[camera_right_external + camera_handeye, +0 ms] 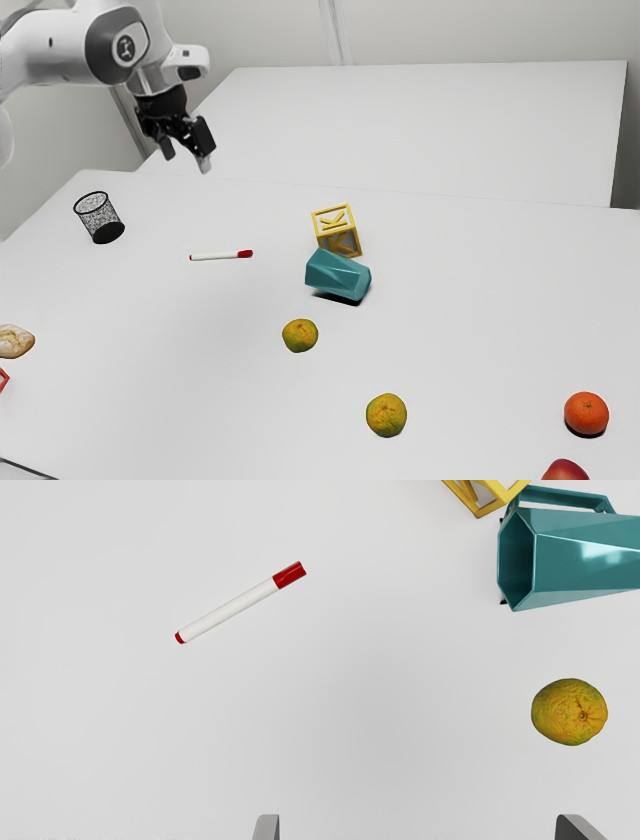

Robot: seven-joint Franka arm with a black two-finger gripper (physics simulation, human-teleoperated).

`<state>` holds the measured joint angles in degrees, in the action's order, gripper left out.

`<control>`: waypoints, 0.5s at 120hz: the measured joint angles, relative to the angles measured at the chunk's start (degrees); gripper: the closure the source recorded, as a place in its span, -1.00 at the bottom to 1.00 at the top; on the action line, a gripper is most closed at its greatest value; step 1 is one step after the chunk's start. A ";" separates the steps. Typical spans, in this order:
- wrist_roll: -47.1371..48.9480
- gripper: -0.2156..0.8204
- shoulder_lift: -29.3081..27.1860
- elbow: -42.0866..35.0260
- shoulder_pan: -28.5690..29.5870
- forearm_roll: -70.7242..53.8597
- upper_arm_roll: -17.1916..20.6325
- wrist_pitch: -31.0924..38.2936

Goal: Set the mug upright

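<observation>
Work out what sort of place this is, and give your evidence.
Probably a robotics test area: a white jointed arm with a black two-finger gripper reaches over a smooth white table, where a faceted teal mug lies on its side.

Mug (338, 275) noted on its side, beside block (328, 222); marker (218, 256) seen between mug and pen holder (98, 214), the latter noted near table (200, 380) corner, exterior view's upper left.
</observation>
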<state>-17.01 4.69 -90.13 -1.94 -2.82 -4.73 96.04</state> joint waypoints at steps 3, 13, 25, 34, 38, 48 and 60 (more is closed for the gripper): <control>0.02 -0.58 0.11 -0.03 0.00 0.04 -0.01 0.01; 0.10 -0.58 0.24 -0.15 -0.10 0.29 -0.03 0.00; 0.26 -0.58 1.42 -1.44 -0.72 2.46 -1.06 0.39; 0.49 -0.58 2.69 -1.79 -1.91 5.76 -3.51 0.41; 0.59 -0.58 3.25 -1.93 -3.41 7.56 -5.60 0.36; 0.79 -0.58 4.22 -2.98 -5.95 12.63 -9.00 -0.17; 1.00 -0.58 5.18 -4.60 -6.52 19.82 -10.54 -1.26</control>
<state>-16.01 9.87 -94.73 -8.46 17.01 -15.27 94.78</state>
